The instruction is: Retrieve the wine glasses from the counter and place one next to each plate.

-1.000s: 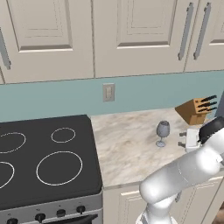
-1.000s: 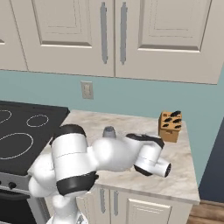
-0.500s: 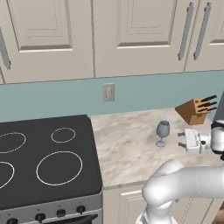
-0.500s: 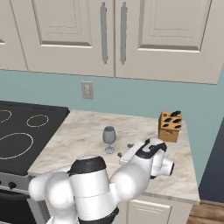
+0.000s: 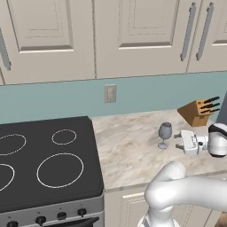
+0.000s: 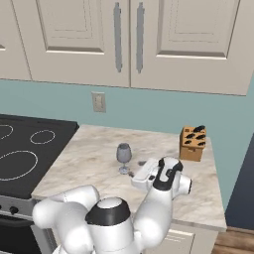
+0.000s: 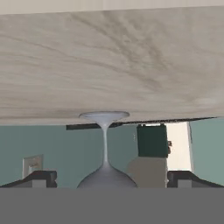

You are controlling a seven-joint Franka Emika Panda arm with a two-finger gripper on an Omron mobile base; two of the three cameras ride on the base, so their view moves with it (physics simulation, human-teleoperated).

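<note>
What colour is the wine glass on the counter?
Smoky grey, see-through wine glass; clearest in the right base view.

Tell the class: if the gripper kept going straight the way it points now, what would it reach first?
The wine glass. The open gripper lies level, aimed at it from close by, its bowl centred between the fingertips in the hand view.

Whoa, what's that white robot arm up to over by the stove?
It is going for a wine glass that stands upright on the counter, to the right of the black stove. The gripper is turned on its side, level with the glass and pointing at it, jaws wide open. In the hand view the glass sits between the two fingertips, but nothing is gripped yet. A wooden knife block stands farther back by the wall.
</note>
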